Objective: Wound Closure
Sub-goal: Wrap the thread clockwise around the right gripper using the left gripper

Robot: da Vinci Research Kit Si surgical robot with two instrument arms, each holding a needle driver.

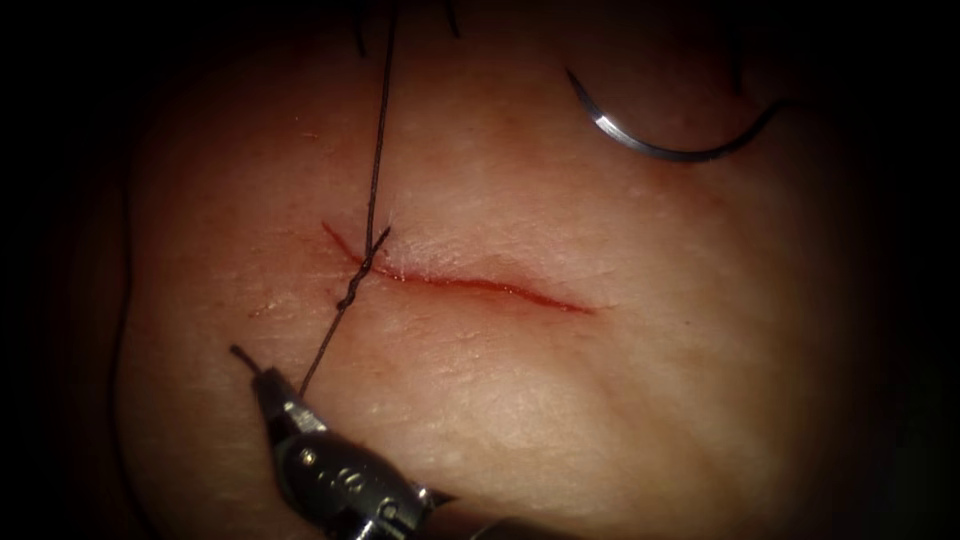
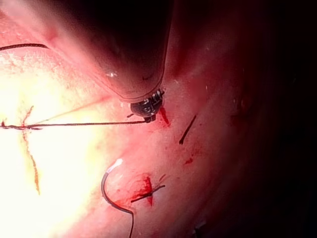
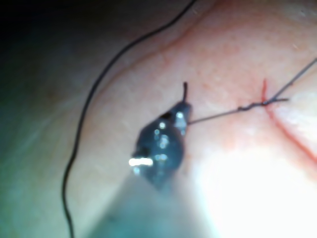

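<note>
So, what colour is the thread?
Dark, almost black thread, best seen in the endoscope view.

The left arm's tool grips a taut thread running across the tissue to the cut, while the curved needle lies free on the tissue near a patch of red fluid.

One needle, one cut, one knot, two tools clamping one thread.
</note>
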